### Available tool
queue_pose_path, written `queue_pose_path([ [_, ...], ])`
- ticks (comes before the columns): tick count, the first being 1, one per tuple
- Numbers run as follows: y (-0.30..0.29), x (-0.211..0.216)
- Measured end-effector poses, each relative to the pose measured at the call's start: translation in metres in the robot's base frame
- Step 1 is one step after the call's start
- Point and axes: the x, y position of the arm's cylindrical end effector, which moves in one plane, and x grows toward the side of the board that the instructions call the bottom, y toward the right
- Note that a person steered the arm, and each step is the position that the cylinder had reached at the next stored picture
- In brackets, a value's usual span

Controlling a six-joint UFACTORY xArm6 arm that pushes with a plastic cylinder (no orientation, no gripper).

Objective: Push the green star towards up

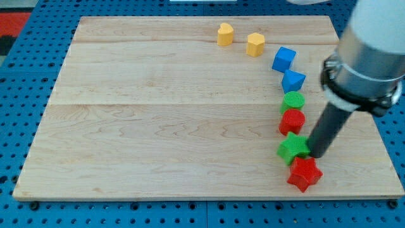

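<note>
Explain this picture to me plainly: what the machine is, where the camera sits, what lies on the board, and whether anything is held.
One camera looks down at a wooden board; its mounting is not on record. The grey machine at the view's right is a robot arm ending in a dark rod. It has no pincer, so nothing is held; it only pushes. My tip sits just right of the green star. Below is a red star. Above stand a red block, a green round block, two blue blocks and two yellow blocks.

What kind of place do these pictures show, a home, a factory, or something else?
Probably a robotics lab bench. A pale wooden board lies on a blue perforated metal table, small coloured plastic blocks such as the green star block lie on it, and my tip rests beside that star, on the view's right.
</note>
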Motion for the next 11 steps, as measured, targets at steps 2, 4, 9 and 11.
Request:
queue_pose_path([
  [2,-0.1,-0.047],
  [4,-0.063,0.004],
  [9,-0.14,-0.069],
  [11,-0.153,-0.142],
])
